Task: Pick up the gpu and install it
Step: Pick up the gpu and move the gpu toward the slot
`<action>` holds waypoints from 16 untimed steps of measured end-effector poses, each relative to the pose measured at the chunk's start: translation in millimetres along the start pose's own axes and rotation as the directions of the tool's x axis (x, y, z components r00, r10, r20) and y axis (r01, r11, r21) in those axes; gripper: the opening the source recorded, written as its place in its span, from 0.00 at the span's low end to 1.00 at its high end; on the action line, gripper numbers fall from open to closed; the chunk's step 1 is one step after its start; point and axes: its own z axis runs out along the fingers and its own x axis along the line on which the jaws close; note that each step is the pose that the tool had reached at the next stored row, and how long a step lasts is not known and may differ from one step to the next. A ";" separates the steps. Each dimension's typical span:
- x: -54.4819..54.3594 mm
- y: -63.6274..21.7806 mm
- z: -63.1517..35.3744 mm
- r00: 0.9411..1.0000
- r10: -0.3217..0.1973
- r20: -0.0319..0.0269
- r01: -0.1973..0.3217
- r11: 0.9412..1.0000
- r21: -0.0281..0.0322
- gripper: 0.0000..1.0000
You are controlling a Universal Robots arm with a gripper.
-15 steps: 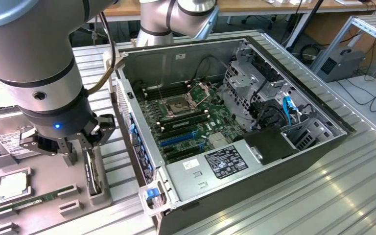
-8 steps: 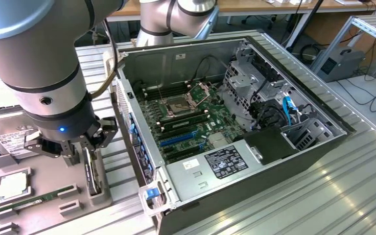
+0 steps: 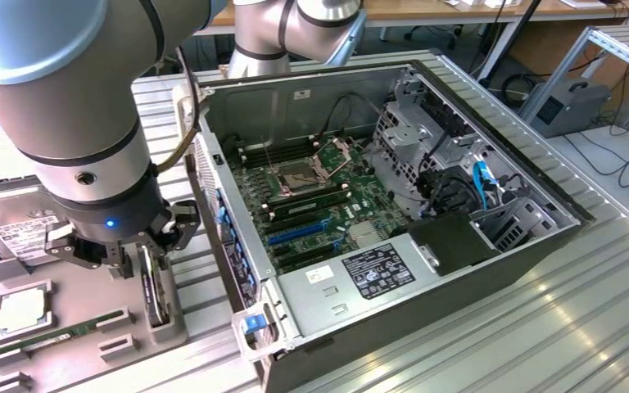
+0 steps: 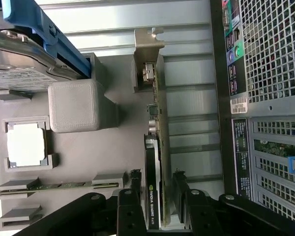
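One gpu point(image 4: 157, 147) stands on edge in the grey holder point(image 4: 118, 147) on the tabletop point(image 3: 511, 327), beside one hard drive point(image 4: 19, 64), one memory stick point(image 4: 59, 186), one processor point(image 4: 24, 145) and one computer case point(image 3: 326, 307); the hand point(image 4: 156, 177) straddles its end away from the bracket, and we cannot tell whether it grips. We judge the card light, stiff and fragile; hold it across its flat faces.

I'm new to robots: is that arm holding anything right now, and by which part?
Cannot be told. The gripper straddles the gpu at the end away from its silver bracket, but the card stands in its tray holder.
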 end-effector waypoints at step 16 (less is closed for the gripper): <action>0.4 -0.6 22.6 1.000 0.000 0.000 0.000 1.000 -0.001 0.44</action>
